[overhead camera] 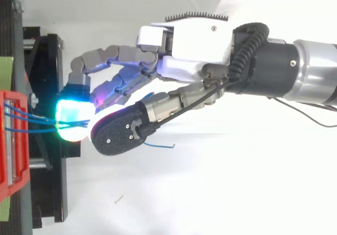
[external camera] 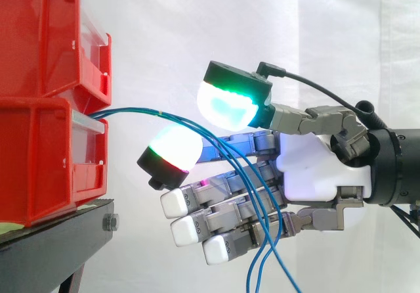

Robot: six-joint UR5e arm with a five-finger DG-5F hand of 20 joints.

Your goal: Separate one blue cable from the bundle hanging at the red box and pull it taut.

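White-bodied robot hand (external camera: 315, 168) reaches in from the right, its fingers (external camera: 177, 203) extended and spread and its two large glowing pads apart. Blue cables (external camera: 161, 114) leave the gap between the stacked red bins (external camera: 39, 161), pass between those pads, cross the lower fingers and hang loose below the palm. Bins rest on a black stand (external camera: 59, 240) before a white curtain (external camera: 197, 30).

Two red bins, an upper bin (external camera: 39, 40) and a lower bin (external camera: 36, 165), are sitting on one black stand (external camera: 52, 253); seemingly three blue cables (external camera: 151, 112) are hanging past one hand (external camera: 315, 168).
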